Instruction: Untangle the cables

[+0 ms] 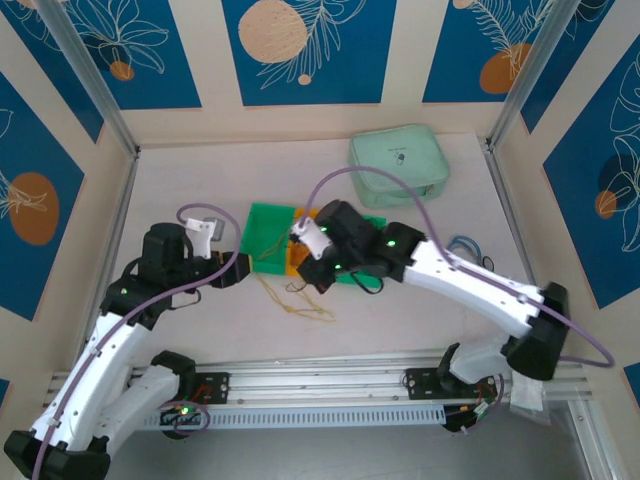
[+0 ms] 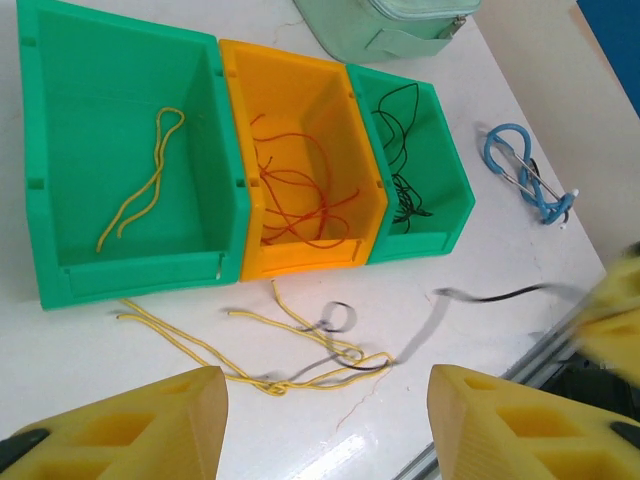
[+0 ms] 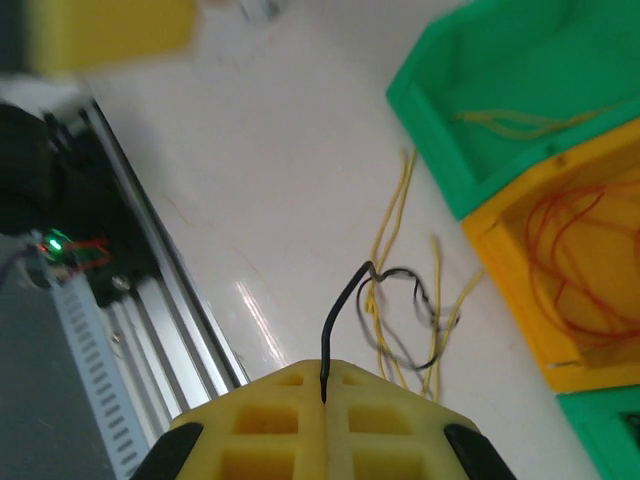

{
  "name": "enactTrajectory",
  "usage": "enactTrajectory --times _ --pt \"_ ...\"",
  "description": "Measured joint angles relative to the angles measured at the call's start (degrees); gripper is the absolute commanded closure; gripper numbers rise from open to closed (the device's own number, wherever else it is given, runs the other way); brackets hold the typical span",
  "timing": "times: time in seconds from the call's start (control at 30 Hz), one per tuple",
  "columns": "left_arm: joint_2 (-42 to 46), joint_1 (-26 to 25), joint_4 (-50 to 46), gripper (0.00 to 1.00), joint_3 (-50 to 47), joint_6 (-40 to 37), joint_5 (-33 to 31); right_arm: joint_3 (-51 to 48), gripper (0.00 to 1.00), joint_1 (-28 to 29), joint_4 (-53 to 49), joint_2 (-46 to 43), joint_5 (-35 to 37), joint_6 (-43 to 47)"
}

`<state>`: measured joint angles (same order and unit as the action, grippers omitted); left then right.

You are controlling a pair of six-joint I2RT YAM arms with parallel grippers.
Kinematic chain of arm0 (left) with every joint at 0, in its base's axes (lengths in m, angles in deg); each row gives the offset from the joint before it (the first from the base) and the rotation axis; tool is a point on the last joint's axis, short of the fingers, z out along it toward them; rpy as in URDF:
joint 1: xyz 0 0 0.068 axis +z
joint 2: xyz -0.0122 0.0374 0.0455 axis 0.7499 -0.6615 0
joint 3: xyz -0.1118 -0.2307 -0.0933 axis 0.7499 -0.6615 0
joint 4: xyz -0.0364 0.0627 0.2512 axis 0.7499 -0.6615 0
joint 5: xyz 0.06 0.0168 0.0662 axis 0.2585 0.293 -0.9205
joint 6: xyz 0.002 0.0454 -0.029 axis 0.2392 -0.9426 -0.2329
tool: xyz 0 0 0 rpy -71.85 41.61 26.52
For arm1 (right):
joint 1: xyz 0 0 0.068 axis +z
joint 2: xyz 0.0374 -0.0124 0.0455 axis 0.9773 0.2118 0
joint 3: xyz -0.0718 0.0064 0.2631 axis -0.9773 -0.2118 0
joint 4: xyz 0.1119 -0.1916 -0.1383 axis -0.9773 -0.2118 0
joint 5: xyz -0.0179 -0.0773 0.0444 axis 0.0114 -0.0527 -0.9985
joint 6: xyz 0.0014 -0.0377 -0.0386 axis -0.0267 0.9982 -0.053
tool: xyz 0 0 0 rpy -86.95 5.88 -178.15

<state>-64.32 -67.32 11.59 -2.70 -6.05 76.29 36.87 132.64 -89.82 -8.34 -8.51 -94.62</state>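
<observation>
On the white table in front of the bins lies a tangle of pale yellow cables [image 2: 262, 378] with a black cable [image 2: 490, 293] threaded through it. My right gripper [image 3: 323, 372] is shut on the end of that black cable [image 3: 345, 305], which rises slack from the tangle. My left gripper [image 2: 327, 388] hovers open just left of the tangle, nothing between its fingers. One yellow cable [image 2: 140, 195] lies in the left green bin [image 2: 60, 270], orange cables [image 2: 300, 195] in the orange bin [image 2: 300, 258], black ones [image 2: 400, 150] in the right green bin [image 2: 440, 228].
A mint-green zip pouch [image 1: 398, 165] sits behind the bins. A coiled blue cord [image 2: 525, 175] lies right of the bins. An aluminium rail [image 1: 320, 385] runs along the table's near edge. Lilac arm cables [image 1: 350, 178] arc above the bins.
</observation>
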Motion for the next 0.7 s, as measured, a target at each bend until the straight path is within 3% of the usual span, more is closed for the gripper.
enactTrajectory --times 0.2,0.33,0.7 --pt "-0.1 0.0 0.4 0.44 -0.5 0.0 -0.4 -0.9 0.96 -7.0 3.0 -13.1 -3.0 -1.7" --pt "-0.1 0.0 0.7 0.44 -0.7 0.0 -0.4 -0.9 0.96 -12.7 3.3 -17.2 -3.7 -2.6" --pt "-3.1 0.0 1.0 0.45 -1.9 0.0 -0.4 -3.4 0.96 -25.2 2.8 -9.6 -4.0 -2.8"
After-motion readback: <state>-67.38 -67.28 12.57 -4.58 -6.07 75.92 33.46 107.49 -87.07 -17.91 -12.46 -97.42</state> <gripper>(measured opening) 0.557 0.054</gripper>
